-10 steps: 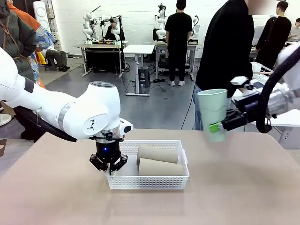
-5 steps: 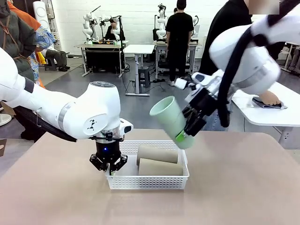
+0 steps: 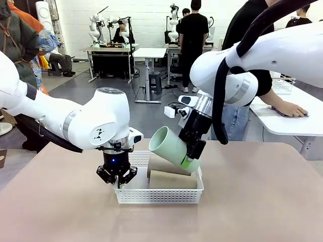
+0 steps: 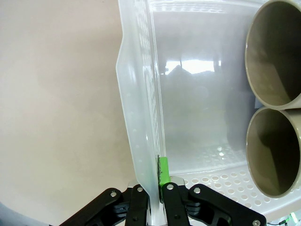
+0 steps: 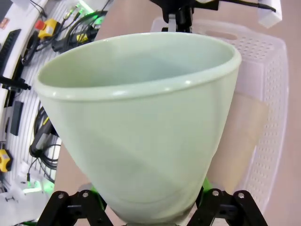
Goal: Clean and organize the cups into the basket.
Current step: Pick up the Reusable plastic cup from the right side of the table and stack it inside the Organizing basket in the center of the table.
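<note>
Three cups in all: two tan-brown and one mint-green. The mint-green cup (image 3: 169,146) hangs tilted above the far right corner of the basket (image 3: 161,195), mouth raised toward my left and base lowest. My right gripper (image 3: 191,160) is clamped on that base, one finger on each side. I cannot tell whether it touches the tan cup under it.

The two tan-brown cups lie on their sides in the basket's right half, side by side and touching. One (image 3: 171,179) runs along the near wall, the other (image 3: 159,164) lies behind it toward the far wall. Both open mouths face the basket's left end.

At that left end my left gripper (image 3: 117,176) points straight down with its fingers pressed together on the thin lattice wall – one pad inside, one outside.

One basket, white plastic, sits square on the table (image 3: 262,201), around the middle and well clear of its right edge. The tabletop is matte beige.

Beyond the far edge stands a person in a black top – one hand (image 3: 290,108) rests on a white side table (image 3: 282,126). Behind them are grey floor, more tables, other people and a white brick wall.
</note>
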{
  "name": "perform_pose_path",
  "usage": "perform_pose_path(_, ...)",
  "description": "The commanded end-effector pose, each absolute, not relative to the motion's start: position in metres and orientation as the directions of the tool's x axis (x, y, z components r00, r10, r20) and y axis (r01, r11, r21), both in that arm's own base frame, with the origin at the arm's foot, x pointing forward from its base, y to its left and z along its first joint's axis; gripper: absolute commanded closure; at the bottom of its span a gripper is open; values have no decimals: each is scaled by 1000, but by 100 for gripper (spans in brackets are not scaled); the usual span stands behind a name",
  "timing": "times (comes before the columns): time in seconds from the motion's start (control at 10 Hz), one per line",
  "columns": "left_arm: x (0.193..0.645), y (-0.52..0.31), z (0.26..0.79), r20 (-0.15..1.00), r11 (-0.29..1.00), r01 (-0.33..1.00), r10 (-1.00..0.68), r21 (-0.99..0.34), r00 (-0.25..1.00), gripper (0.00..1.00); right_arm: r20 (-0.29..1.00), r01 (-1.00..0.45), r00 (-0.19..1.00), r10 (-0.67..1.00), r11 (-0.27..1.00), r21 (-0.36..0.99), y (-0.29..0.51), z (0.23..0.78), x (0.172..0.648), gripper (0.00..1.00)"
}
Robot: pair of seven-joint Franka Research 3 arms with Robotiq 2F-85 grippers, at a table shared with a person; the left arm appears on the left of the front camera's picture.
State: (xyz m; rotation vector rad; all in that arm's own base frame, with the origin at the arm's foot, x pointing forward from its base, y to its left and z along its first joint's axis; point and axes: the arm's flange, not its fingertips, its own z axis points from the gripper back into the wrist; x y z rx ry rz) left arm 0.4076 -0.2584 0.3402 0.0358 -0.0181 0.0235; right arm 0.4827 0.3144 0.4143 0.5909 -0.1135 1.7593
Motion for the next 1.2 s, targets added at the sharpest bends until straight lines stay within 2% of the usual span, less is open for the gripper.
perform_pose_path(0.0, 404, -256, 337, 14, 999, -15, 15, 45, 1000, 100, 422, -930, -164, 892, -282, 235, 321, 416, 490, 19)
perform_pose_path(0.8, 404, -256, 337, 14, 999, -15, 15, 45, 1000, 100, 371, -938, -57, 927, -177, 298, 317, 379, 509, 19)
perform_pose_path(0.9, 404, -256, 337, 14, 999, -15, 15, 45, 1000, 100, 366, -939, -49, 929, -167, 300, 316, 379, 510, 6)
perform_pose_path(1.0, 404, -256, 337, 14, 999, -15, 15, 45, 1000, 100, 364, -940, -44, 930, -162, 300, 316, 379, 510, 0)
perform_pose_path(1.1, 404, -256, 337, 14, 999, -15, 15, 45, 1000, 100, 364, -941, -40, 930, -158, 300, 315, 379, 510, 0)
